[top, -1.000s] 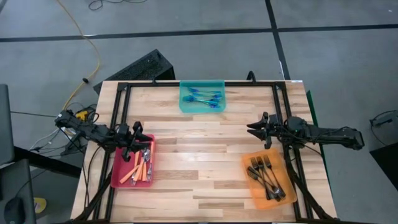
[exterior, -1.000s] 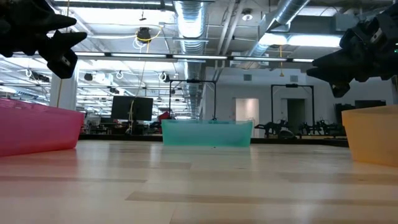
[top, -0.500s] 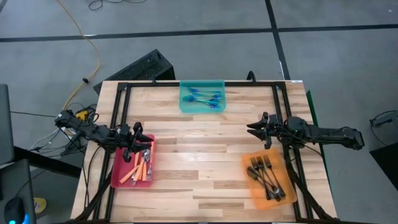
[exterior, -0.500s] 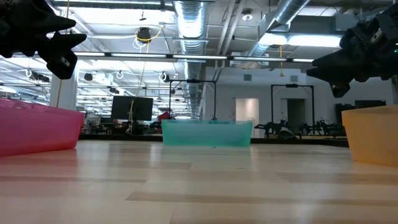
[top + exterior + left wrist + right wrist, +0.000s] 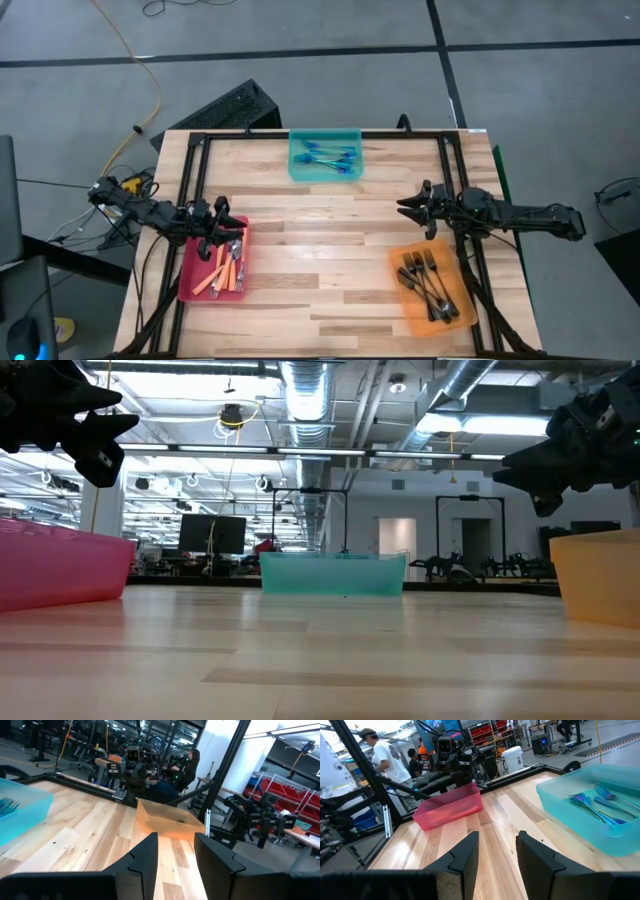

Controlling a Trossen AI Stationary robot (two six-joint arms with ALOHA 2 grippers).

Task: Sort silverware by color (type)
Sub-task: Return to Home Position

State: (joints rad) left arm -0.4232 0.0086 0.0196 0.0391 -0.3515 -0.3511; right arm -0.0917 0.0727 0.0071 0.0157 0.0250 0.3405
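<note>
Silverware (image 5: 428, 281) — same spots as before

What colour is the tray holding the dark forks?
Orange. The tray with the dark forks shows best in the high view.
</note>
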